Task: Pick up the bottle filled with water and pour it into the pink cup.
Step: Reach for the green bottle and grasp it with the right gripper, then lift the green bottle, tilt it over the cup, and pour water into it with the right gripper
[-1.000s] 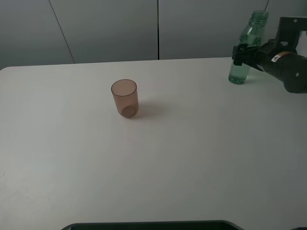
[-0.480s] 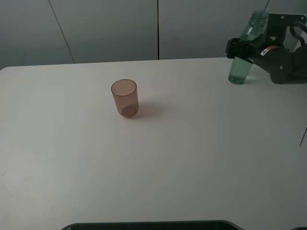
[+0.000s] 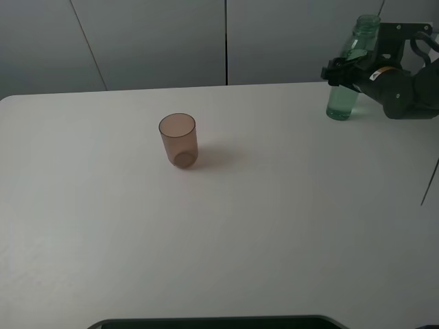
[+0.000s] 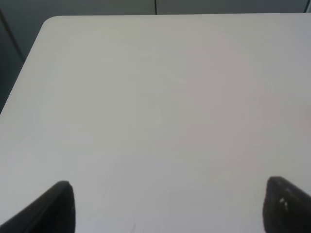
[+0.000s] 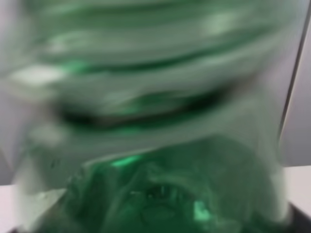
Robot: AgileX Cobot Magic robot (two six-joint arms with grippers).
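The green translucent bottle (image 3: pixel 350 72) stands at the far right of the white table (image 3: pixel 260 219), its base on the table top. My right gripper (image 3: pixel 337 70) is around the bottle's middle, and the bottle (image 5: pixel 155 121) fills the right wrist view as a blur, so I cannot tell how the jaws stand. The pink cup (image 3: pixel 179 140) stands upright and empty left of the table's middle, far from the bottle. My left gripper (image 4: pixel 170 206) is open and empty over bare table, with one fingertip (image 4: pixel 58 204) showing at each lower corner of its wrist view; it is out of the exterior view.
A grey panelled wall (image 3: pixel 226 41) runs behind the table's far edge. The table's far left corner (image 4: pixel 48 22) shows in the left wrist view. A dark edge (image 3: pixel 212 322) lies along the near side of the table.
The right arm has swung and moved a little left along the bottle's middle. The bottle's base has stayed in place. The cup has not moved.
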